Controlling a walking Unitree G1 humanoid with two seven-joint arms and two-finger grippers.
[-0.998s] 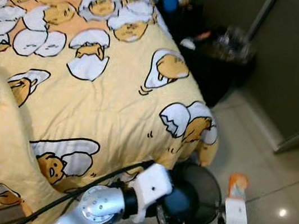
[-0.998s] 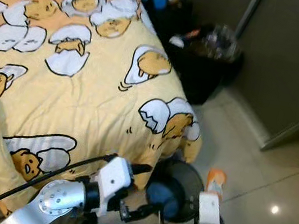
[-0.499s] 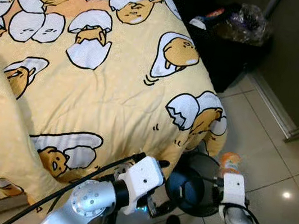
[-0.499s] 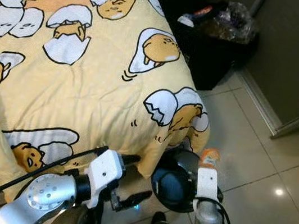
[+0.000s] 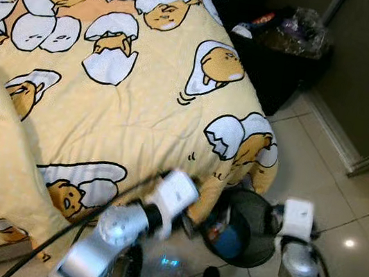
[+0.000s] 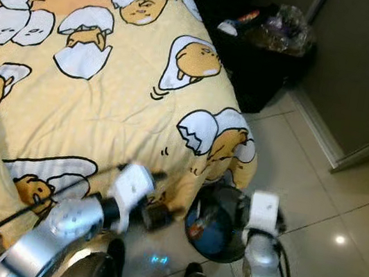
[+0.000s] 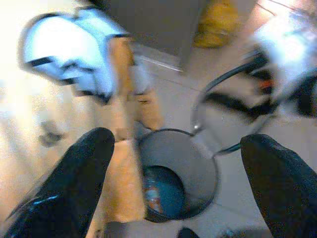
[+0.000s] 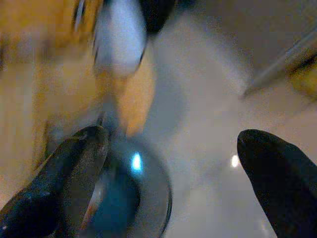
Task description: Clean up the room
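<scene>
Left hand (image 7: pixel 178 173) spread, above bin (image 7: pixel 198 163)

Both head views look steeply down at the bin (image 5: pixel 245 222) beside the bed (image 5: pixel 106 98); both wrist views face that bin closely.

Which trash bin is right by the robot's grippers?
The round metal bin on the floor at the bed's corner, between the left gripper and right gripper. The black bin, stuffed with rubbish, stands farther away by the wall.

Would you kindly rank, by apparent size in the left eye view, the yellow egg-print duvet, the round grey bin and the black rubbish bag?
1. Yellow egg-print duvet.
2. Black rubbish bag.
3. Round grey bin, though partly hidden, so this is unsure.
</scene>
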